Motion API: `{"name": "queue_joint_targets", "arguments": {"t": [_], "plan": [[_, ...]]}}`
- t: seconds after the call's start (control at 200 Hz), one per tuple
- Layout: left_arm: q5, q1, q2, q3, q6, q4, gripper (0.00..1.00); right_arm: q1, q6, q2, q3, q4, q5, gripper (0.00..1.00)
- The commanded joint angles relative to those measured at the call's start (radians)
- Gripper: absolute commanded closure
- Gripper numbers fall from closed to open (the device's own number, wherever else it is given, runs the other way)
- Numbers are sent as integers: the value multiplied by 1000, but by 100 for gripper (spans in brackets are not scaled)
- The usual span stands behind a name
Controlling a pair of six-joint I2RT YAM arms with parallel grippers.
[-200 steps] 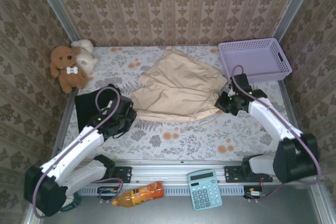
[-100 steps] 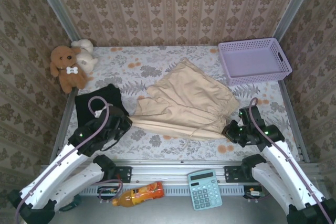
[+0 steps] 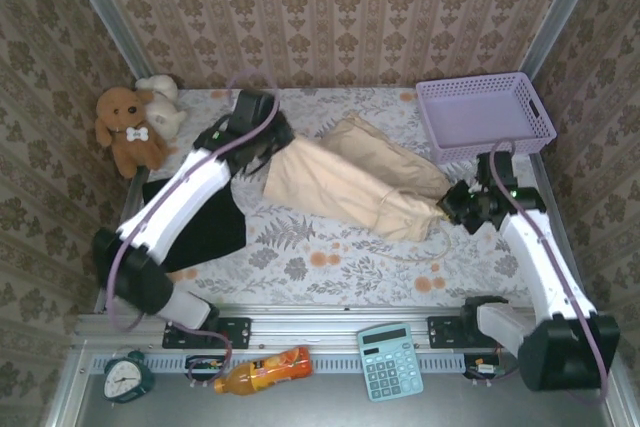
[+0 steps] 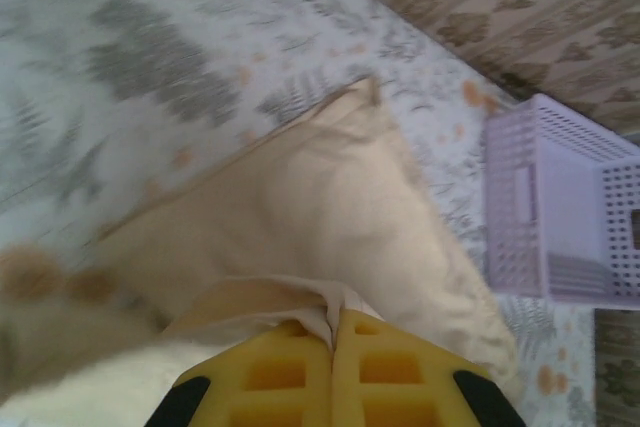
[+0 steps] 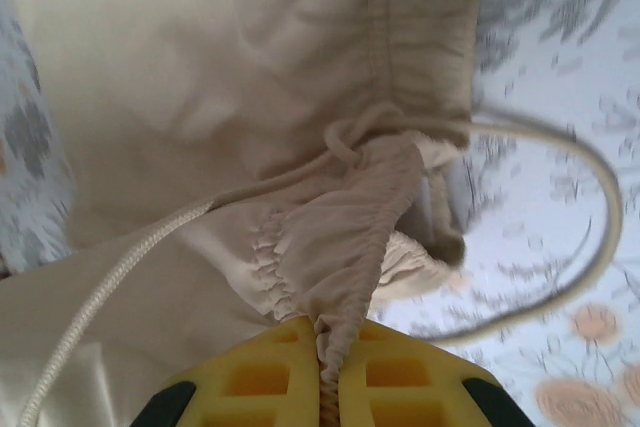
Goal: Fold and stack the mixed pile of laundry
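The beige piece (image 3: 350, 185) lies stretched out in the middle of the flowery counter (image 3: 330, 267). In the top view its long side runs from about 10 o'clock to 4 o'clock, with one end in each claw.

The left claw (image 3: 272, 157) is pinched tight on the 10 o'clock end. The left wrist view shows a thin fold of cloth squeezed between its yellow fingers (image 4: 270, 372).

The right claw (image 3: 452, 209) is clamped on the 4 o'clock end. That is the gathered waist end, and its cord (image 5: 600, 197) loops out onto the counter.

The black piece (image 3: 205, 232) lies flat at 8 o'clock from the beige one, partly under the left arm. The purple basket (image 3: 485, 117) sits at 2 o'clock, near the waist end.
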Motion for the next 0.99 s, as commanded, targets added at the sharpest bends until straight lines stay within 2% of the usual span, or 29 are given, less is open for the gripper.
{"name": "queue_joint_targets", "arguments": {"t": [0.0, 0.03, 0.05, 0.06, 0.07, 0.08, 0.085, 0.095, 0.11, 0.125, 0.205, 0.245, 0.285, 0.355, 0.505, 0.555, 0.59, 0.635, 0.68, 0.775, 0.85, 0.895, 0.96, 0.99], "plan": [[193, 22, 256, 280, 133, 65, 92, -108, -84, 139, 93, 61, -17, 84], [229, 23, 356, 391, 152, 55, 78, -145, -87, 185, 108, 73, -27, 79], [249, 23, 425, 478, 157, 32, 64, -170, -85, 214, 114, 92, -40, 76], [255, 23, 460, 522, 157, 13, 51, -183, -84, 226, 117, 97, -45, 71], [265, 24, 502, 570, 154, -2, 37, -196, -82, 240, 120, 105, -48, 64], [275, 25, 541, 616, 153, -20, 13, -205, -78, 250, 123, 111, -48, 53], [279, 25, 560, 637, 150, -27, 6, -209, -77, 257, 125, 113, -48, 45], [289, 26, 596, 691, 148, -44, 2, -221, -76, 267, 128, 121, -51, 32], [304, 28, 653, 758, 143, -72, 0, -233, -74, 277, 131, 135, -53, 8], [315, 29, 700, 842, 138, -112, 0, -242, -74, 294, 135, 153, -65, 1], [342, 33, 960, 1280, 126, -297, 0, -264, -92, 326, 172, 201, -63, 0], [335, 34, 1031, 1418, 138, -349, 0, -257, -111, 314, 199, 201, -28, 0], [327, 40, 1051, 1462, 145, -372, 0, -253, -135, 308, 233, 185, -9, 0], [341, 54, 984, 1338, 168, -344, 0, -240, -177, 303, 278, 163, -23, 0], [345, 60, 643, 708, 204, -46, 0, -118, -253, 293, 301, 116, -25, 0], [356, 59, 557, 557, 197, 19, 0, -55, -269, 293, 297, 106, -20, 7], [370, 57, 507, 469, 195, 46, 3, -9, -278, 302, 294, 103, -18, 15], [398, 54, 452, 366, 183, 86, 12, 44, -279, 323, 287, 109, -26, 30], [424, 48, 405, 252, 161, 147, 28, 95, -276, 350, 276, 125, -27, 42], [458, 23, 355, 73, 126, 251, 60, 192, -276, 419, 273, 135, -11, 58], [452, 0, 358, -2, 118, 273, 77, 234, -266, 472, 264, 148, 23, 61], [446, -8, 371, -40, 105, 307, 91, 238, -256, 503, 249, 164, 47, 61], [422, -9, 409, -84, 78, 351, 100, 233, -258, 563, 248, 167, 101, 63], [409, -5, 432, -97, 64, 364, 100, 233, -265, 595, 255, 165, 134, 63]]}}
